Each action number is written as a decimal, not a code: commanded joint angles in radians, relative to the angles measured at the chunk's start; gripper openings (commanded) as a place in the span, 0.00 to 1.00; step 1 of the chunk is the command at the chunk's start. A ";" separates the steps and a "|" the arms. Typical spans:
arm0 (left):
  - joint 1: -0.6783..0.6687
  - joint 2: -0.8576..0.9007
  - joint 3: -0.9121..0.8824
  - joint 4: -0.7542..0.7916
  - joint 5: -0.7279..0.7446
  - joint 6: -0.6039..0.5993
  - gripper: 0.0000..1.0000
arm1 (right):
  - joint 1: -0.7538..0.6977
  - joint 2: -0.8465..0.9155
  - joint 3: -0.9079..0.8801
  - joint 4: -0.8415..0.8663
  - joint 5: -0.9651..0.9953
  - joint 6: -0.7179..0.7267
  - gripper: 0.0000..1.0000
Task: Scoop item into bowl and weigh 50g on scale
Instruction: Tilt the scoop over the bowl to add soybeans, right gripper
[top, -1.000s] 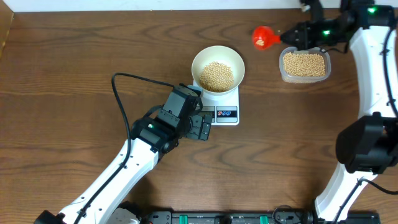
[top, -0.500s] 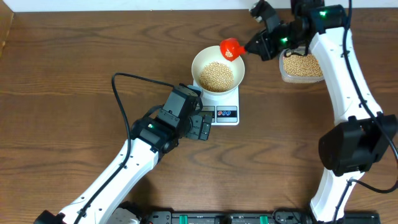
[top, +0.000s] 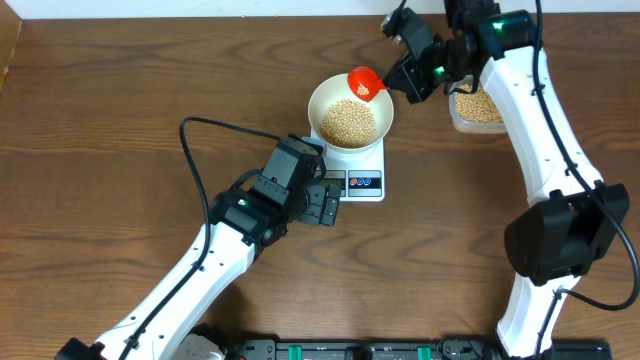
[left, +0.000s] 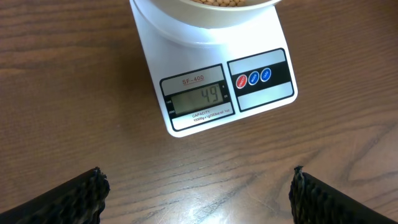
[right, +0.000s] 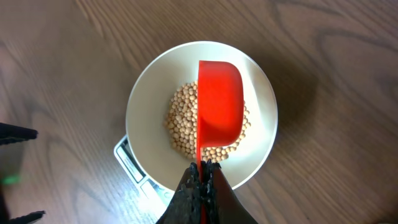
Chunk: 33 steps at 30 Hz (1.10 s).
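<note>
Left wrist view: left pincer (left: 202, 198) wide open and empty, both tips low in frame over bare desk (left: 74, 124). It is near the scale (left: 214, 134) front edge, not touching. Display (left: 198, 96) reads 49. Bowl (left: 205, 14) sits on the scale platform at top of frame, cut off by the edge.

Right wrist view: right pincer (right: 200, 173) clamped on the thin handle (right: 199, 146) of a red scoop (right: 219, 99). Scoop hangs over the bowl, right of centre in frame, above the beans (right: 180, 124). Beans piled mid-bowl, white rim bare all round. No beans seen in the scoop from here; overhead shows a small heap in it.

Overhead: scale and bowl upper centre of frame, scoop over the bowl's upper right rim. Tub (top: 468, 108) with more beans at upper right, part hidden under the right arm (top: 540, 130).

Judgement: topping-up stage, one short of target, nearly done.

Risks:
- Overshoot. A full tip of the scoop likely goes past 50; wants a few beans only, slow wrist roll.
- Scoop lip touching the bowl rim would load the scale, give a false reading or slide the bowl off centre.
- Beans look round and hard; dropped from height, they likely bounce or roll over the rim onto the desk.
- Left pincer sits close to the scale front; a move forward and down could shove it or hit a button (left: 254, 78) and wipe the reading.
</note>
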 joint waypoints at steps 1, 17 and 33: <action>0.001 -0.014 0.000 0.000 -0.005 0.010 0.96 | 0.018 -0.031 0.021 0.000 0.045 -0.043 0.01; 0.001 -0.014 0.000 0.000 -0.005 0.010 0.95 | 0.049 -0.031 0.021 -0.002 0.099 -0.156 0.01; 0.001 -0.014 0.000 0.000 -0.005 0.010 0.95 | 0.061 -0.031 0.021 -0.008 0.098 -0.234 0.01</action>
